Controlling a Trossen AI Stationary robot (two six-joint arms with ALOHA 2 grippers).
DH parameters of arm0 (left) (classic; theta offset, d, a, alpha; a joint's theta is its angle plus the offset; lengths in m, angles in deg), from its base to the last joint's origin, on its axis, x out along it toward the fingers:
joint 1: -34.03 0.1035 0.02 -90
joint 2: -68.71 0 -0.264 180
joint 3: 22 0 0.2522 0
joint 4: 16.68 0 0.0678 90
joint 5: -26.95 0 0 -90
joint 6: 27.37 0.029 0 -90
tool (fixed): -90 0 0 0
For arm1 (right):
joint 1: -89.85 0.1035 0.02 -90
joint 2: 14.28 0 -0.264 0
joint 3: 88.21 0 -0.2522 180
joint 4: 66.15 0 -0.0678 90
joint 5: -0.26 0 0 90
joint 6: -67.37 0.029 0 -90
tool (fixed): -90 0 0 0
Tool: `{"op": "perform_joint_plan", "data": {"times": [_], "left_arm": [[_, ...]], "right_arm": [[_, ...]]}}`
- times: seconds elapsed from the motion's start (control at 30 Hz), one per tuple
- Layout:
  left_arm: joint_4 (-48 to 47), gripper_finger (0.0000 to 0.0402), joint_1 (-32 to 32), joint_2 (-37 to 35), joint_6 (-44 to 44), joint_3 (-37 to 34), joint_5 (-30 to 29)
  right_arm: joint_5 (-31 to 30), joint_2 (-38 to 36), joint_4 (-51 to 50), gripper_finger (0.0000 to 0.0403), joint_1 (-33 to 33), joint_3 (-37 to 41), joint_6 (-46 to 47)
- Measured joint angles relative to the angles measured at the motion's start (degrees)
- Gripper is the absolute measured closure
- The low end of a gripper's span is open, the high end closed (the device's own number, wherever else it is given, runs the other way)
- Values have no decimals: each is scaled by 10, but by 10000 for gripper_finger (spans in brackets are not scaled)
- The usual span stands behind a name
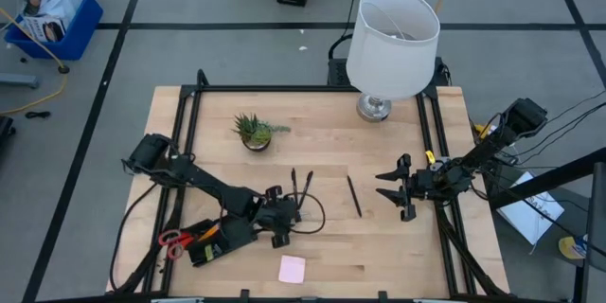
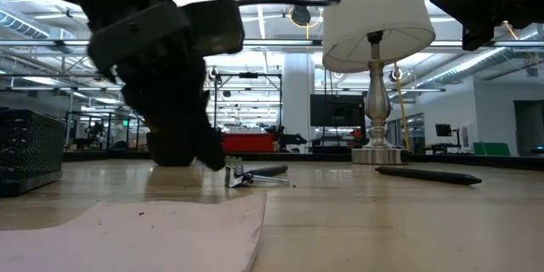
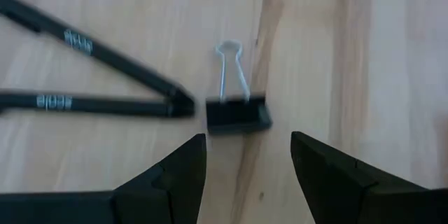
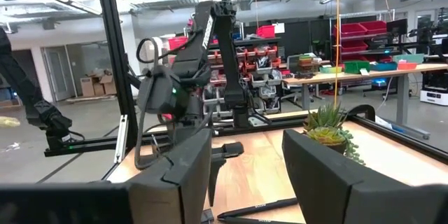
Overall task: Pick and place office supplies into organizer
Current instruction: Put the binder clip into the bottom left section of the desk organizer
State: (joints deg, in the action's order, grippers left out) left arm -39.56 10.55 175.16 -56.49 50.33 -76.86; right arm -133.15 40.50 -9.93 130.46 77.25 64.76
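Observation:
My left gripper [image 3: 248, 159] is open and low over the table. Its fingers stand just short of a small black binder clip [image 3: 236, 114], touching nothing. The clip lies flat on the wood with its wire handles pointing away, beside the tips of two black pens [image 3: 105, 77]. In the high view this gripper [image 1: 287, 211] sits right of the black organizer [image 1: 213, 239], which holds red-handled scissors [image 1: 171, 240] and an orange pencil. A third pen [image 1: 353, 196] and the pink pad [image 1: 292, 268] lie loose. My right gripper [image 1: 396, 189] is open and waits near the table's right side.
A small potted plant [image 1: 254, 131] stands toward the far left of the table. A white-shaded lamp [image 1: 390, 40] stands at the far edge. The black frame rails [image 1: 431, 133] run along both sides. The pink pad lies between the pens and the near edge.

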Motion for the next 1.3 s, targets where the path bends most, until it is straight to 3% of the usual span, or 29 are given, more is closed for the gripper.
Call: {"op": "perform_joint_plan", "data": {"times": [0.7,1.0,1.3], "left_arm": [[51,188,2,26,18,2,-15],[46,188,3,29,19,0,4],[15,188,2,29,75,20,-15]], "right_arm": [[0,0,0,230,0,0,0],[0,0,0,229,0,0,0],[0,0,0,230,0,0,0]]}}
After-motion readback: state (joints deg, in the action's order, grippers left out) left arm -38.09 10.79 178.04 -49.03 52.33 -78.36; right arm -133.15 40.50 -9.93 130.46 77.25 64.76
